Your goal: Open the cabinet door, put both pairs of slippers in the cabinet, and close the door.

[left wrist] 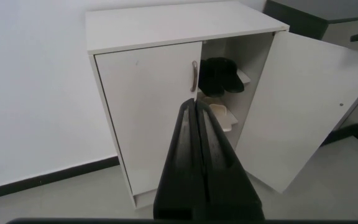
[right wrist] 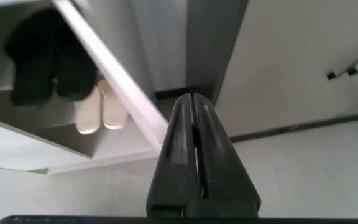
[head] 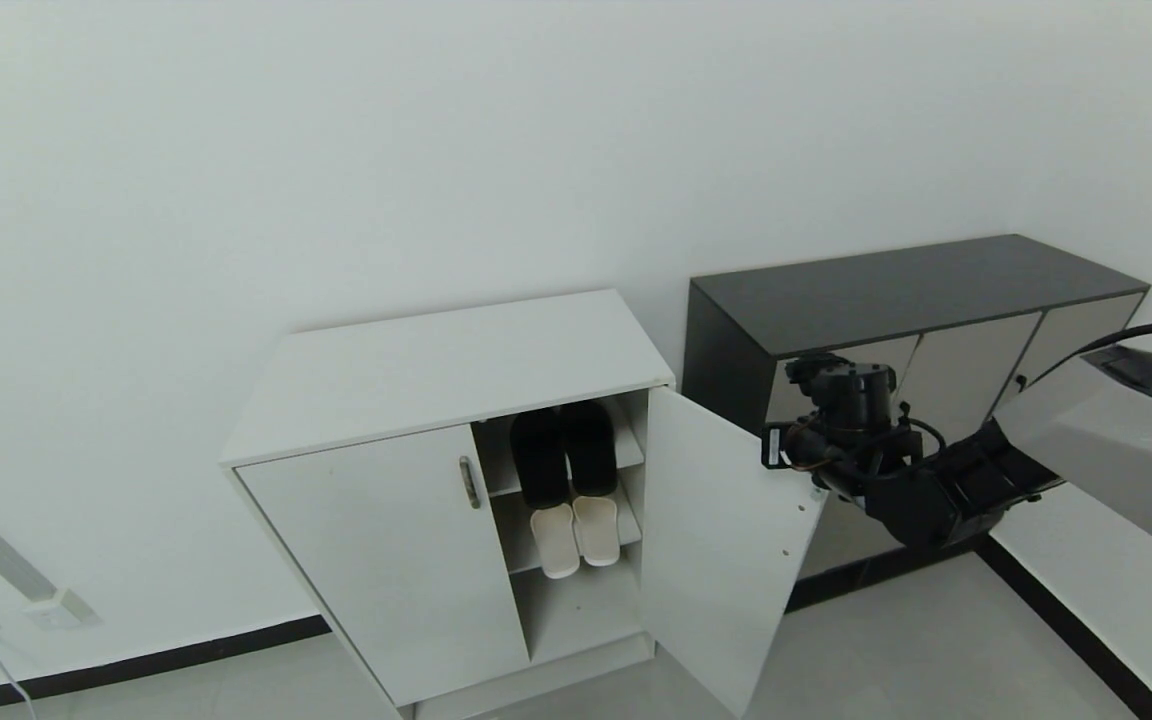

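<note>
Your right claw has its fingers pressed together with nothing between them. It sits just beside the outer edge of the open door, and you cannot tell whether it touches that edge. The door stands swung well out from the cabinet. Inside, the black slippers lie side by side on the upper shelf, and the white slippers lie on the shelf just below them, both pairs well apart from the claw. Your left claw is also pressed together and empty. It hangs well back from the cabinet front, pointing toward the handle of the other, shut door. A dark sideboard stands behind your right arm.
</note>
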{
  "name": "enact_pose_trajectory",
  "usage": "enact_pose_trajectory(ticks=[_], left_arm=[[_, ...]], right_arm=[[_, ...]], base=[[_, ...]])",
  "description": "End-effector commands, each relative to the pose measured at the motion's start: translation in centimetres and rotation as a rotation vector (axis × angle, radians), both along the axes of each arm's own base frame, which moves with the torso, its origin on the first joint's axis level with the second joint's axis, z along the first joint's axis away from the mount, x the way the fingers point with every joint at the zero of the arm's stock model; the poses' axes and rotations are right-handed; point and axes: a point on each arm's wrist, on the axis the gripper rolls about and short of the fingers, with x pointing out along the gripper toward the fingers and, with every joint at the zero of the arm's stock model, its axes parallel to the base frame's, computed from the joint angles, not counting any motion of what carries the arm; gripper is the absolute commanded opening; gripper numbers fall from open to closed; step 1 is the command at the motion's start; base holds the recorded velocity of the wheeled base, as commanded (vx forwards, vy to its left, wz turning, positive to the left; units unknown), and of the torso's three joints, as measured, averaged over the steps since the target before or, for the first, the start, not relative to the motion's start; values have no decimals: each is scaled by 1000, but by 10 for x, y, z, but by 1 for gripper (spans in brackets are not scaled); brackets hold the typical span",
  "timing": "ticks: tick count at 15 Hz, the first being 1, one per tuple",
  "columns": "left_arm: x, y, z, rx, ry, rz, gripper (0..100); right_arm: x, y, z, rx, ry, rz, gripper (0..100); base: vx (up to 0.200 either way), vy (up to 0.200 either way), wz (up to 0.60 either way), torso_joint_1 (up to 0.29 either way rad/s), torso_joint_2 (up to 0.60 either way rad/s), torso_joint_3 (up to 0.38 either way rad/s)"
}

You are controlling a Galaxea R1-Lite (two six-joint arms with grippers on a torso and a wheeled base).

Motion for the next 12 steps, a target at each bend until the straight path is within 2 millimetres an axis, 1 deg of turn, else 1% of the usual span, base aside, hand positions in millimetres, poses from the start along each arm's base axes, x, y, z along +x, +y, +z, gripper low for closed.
enact_pose_trajectory(ticks=[1, 3, 6, 8, 9, 12], left_arm=[[0, 0, 0, -1, 1, 0, 0], [0, 0, 0, -1, 1, 0, 0], [0, 0, 0, -1, 1, 2, 0], [0, 0, 0, -1, 2, 0, 0], [0, 0, 0, -1, 1, 0, 0], [0, 0, 0, -1, 1, 0, 0]], right_arm=[[3, 0, -7, -8, 18, -3, 0], [2, 0, -7, -9, 23, -1, 0], [-5, 6, -11, -19, 44, 16, 0], [-21, 19, -10, -24, 59, 58, 0], [-31, 29, -11, -28, 65, 86, 0], [-53, 54, -4, -5, 65, 154, 0]], base=[[0, 0, 0, 0, 0, 0], [0, 0, 0, 0, 0, 0], [0, 0, 0, 0, 0, 0], [0, 0, 0, 0, 0, 0], [0, 0, 0, 0, 0, 0], [0, 0, 0, 0, 0, 0]])
